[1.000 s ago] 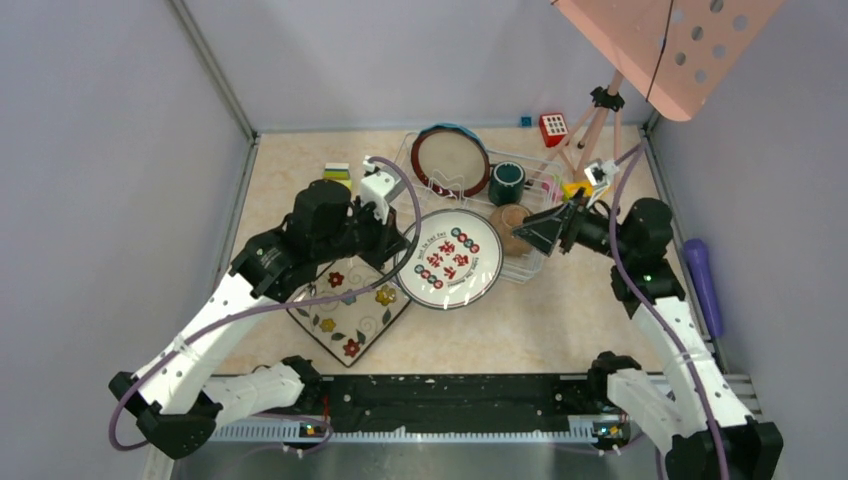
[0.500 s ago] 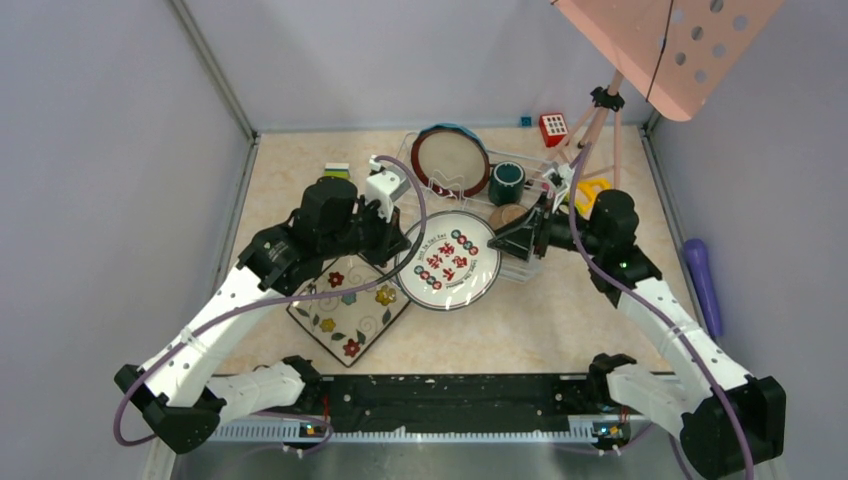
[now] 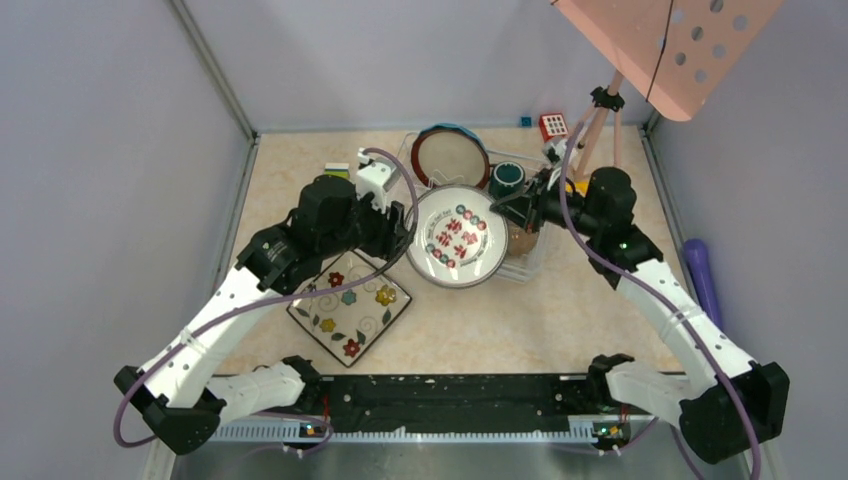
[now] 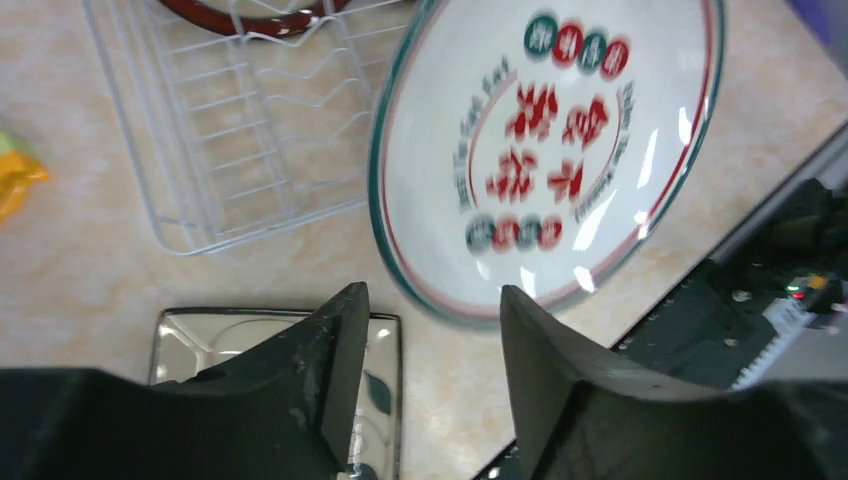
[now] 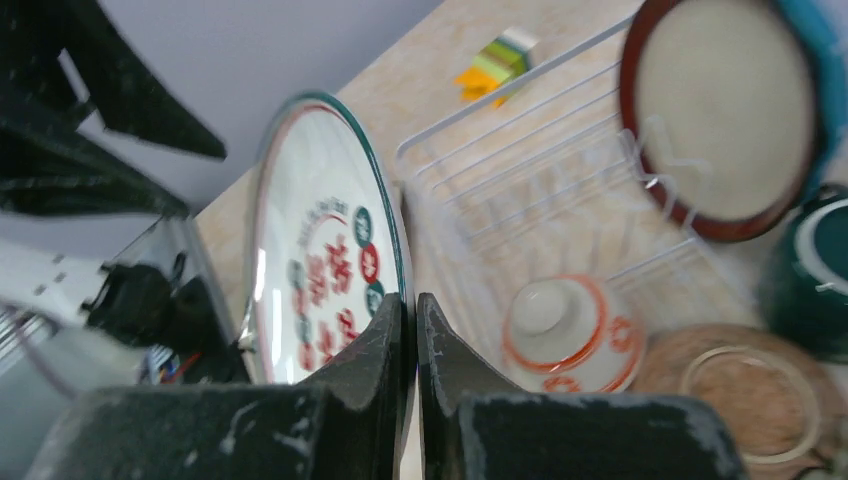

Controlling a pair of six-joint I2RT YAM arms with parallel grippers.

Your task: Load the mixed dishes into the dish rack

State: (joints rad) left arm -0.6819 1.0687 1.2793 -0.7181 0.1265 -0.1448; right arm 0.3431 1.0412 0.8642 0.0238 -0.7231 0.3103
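The right gripper point(image 3: 510, 207) pinches the right rim of the white plate point(image 3: 458, 237), jaws narrowed to the plate's thickness, as the right wrist view shows. The plate is off the table, tilted, at the centre of the top view, over the near left part of the rack point(image 3: 408, 142).

The left gripper point(image 3: 398, 228) sits at the plate's left edge with jaws wide. In the left wrist view the plate's lower rim shows in the gap between the fingers point(image 4: 340, 340); I cannot tell whether they touch it.

Most of the load looks done. In the rack, upper centre of the top view, the brown plate point(image 3: 450, 160) stands in the dividers. A blue rim point(image 5: 820, 70) behind it is probably the polka-dot plate. The mug point(image 3: 507, 178) stands to its right. The right wrist view shows the red bowl point(image 5: 555, 335) turned over and the tan bowl point(image 5: 730, 390) beside it, both at the lower right of that frame inside the rack.

Left to do, as I judge it: stand the white plate in a free slot, then fetch the floral plate point(image 3: 350, 310). That one lies flat on the table at lower left of centre, outside the rack.
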